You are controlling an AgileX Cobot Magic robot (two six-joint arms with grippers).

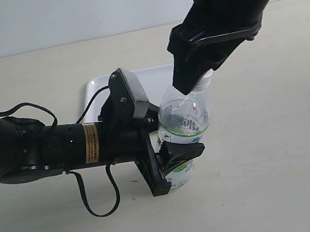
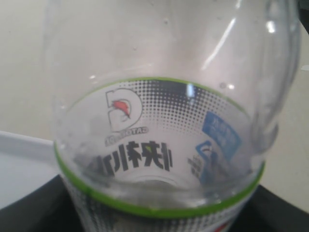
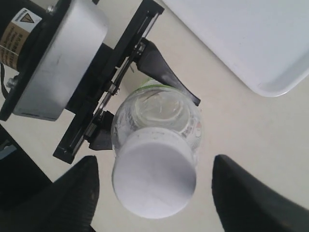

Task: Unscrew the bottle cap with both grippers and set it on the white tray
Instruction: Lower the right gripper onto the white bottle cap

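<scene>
The left gripper point(image 1: 177, 161) clamps the bottle point(image 1: 186, 116), the right gripper point(image 3: 153, 169) hangs with jaws apart astride the cap point(image 3: 154, 186), which looks not yet unscrewed, and the far tray point(image 1: 96, 89) waits.

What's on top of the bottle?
A white cap sits on the bottle. The right gripper has open jaws either side of it, not touching. In the exterior view that gripper covers most of the cap.
</scene>
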